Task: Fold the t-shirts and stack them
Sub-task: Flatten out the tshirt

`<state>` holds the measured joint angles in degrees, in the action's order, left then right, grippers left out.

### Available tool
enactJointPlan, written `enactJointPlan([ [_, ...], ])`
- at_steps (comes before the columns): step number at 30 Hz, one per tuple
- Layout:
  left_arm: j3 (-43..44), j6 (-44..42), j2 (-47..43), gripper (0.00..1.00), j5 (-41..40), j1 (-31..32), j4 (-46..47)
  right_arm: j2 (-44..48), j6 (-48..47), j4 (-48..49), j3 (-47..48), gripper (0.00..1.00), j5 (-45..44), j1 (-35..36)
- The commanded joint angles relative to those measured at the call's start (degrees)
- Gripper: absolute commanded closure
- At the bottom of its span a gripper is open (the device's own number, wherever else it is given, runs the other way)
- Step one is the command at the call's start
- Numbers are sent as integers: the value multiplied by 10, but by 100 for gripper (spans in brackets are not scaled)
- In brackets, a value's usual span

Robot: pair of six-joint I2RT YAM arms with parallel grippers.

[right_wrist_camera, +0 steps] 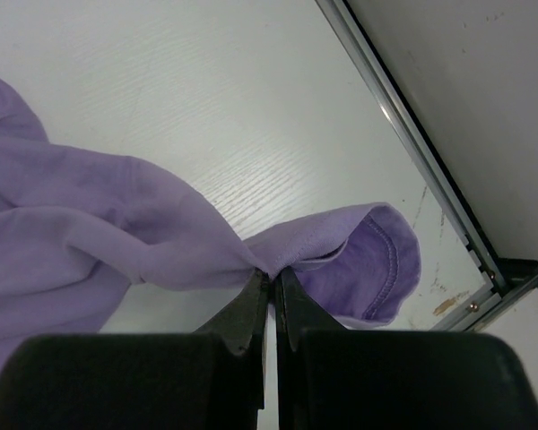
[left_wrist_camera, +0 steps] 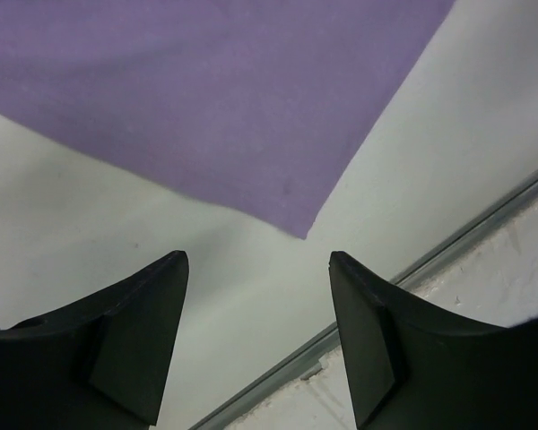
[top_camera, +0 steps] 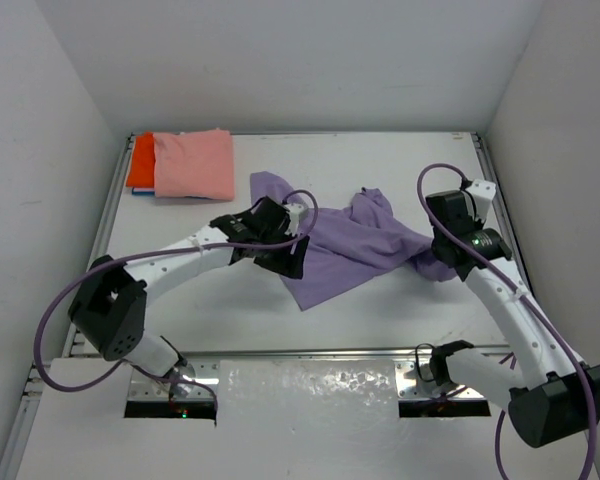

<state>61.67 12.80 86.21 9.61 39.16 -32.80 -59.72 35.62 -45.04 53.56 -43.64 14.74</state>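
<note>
From above, the purple t-shirt (top_camera: pixel 352 248) lies crumpled mid-table, and a folded stack (top_camera: pixel 185 165), pink over orange, sits at the far left corner. The left gripper (top_camera: pixel 288 260) hangs over the shirt's left edge; the right gripper (top_camera: pixel 438 262) meets its bunched right end. The left wrist view shows those jaws spread wide, holding nothing, near the shirt's corner on the white table (left_wrist_camera: pixel 448 152). The right wrist view shows jaws pinched tight on purple cloth beside a sleeve cuff (right_wrist_camera: pixel 381 260).

white table (top_camera: pixel 380 170) with metal rails (top_camera: pixel 310 352), boxed by plain white walls (top_camera: pixel 300 60).
</note>
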Motion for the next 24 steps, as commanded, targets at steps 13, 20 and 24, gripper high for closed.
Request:
enactJointPlan([
  [13, -53, 76, 64, 36, -26, 92, 76, 39, 28, 9, -43, 100, -3, -2],
  [20, -42, 67, 108, 38, -35, 112, 77, 48, 26, 0, -44, 100, -12, -2],
  [24, -28, 67, 134, 40, -51, 122, 74, 55, 21, -3, -42, 100, -22, -2],
])
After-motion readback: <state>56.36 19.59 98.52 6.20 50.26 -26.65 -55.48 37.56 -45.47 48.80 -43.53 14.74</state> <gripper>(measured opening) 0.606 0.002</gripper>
